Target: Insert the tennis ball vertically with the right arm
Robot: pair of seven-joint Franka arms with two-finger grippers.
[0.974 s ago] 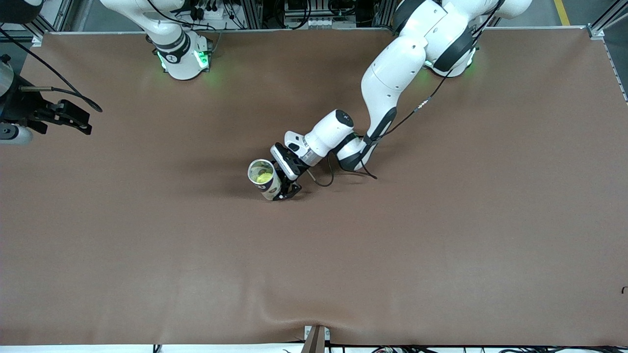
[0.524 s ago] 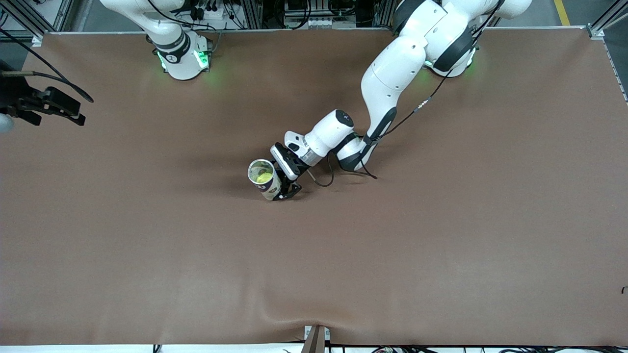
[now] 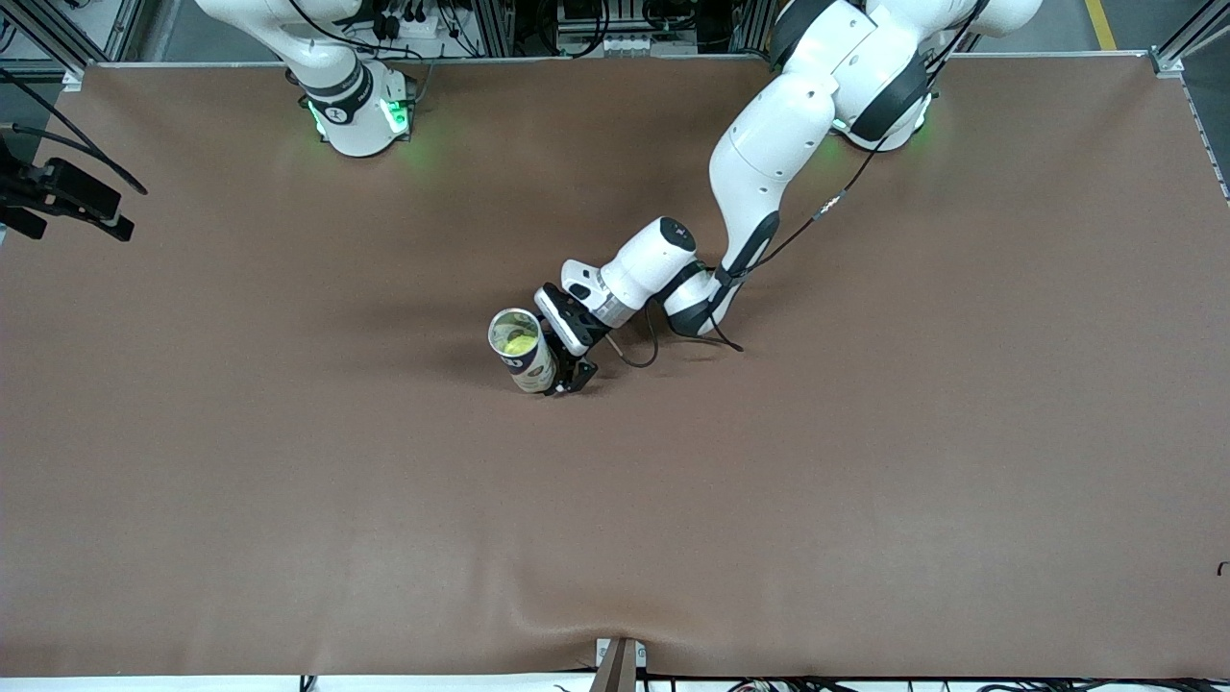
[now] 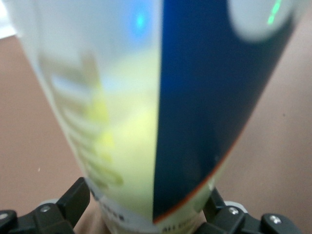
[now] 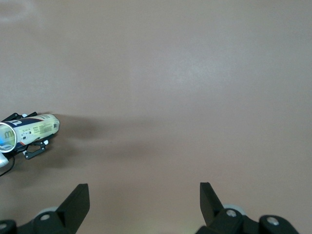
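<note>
Left end effector (image 3: 565, 377): open around the lower body of the tube (image 3: 524, 352), near its base. The left wrist view shows a black finger (image 4: 73, 202) on each side of the tube (image 4: 161, 112), which fills most of that view. The tube stands roughly upright on the brown worktop (image 3: 865, 461) near its middle, mouth facing up.

Right end effector (image 3: 67, 197): up in the air over the edge of the worktop at the right arm's end. In the right wrist view its two fingers (image 5: 75, 202) stand wide apart with nothing between them; bare worktop (image 5: 195, 73) lies below. The right arm (image 3: 317, 58) carries nothing.

Tennis ball (image 3: 520, 342): inside the tube, seen through the open mouth as a yellow-green patch below the rim. It is therefore between the left end effector's open fingers and well apart from the right end effector.

Appearance of the tube: clear plastic wall with a white rim, a dark blue label panel on one side and pale printing on the other. Yellow-green colour shows through the clear wall in the left wrist view. The right wrist view shows the same tube (image 5: 29, 130) far off, with the left end effector's fingers dark at its base (image 5: 34, 148).
</note>
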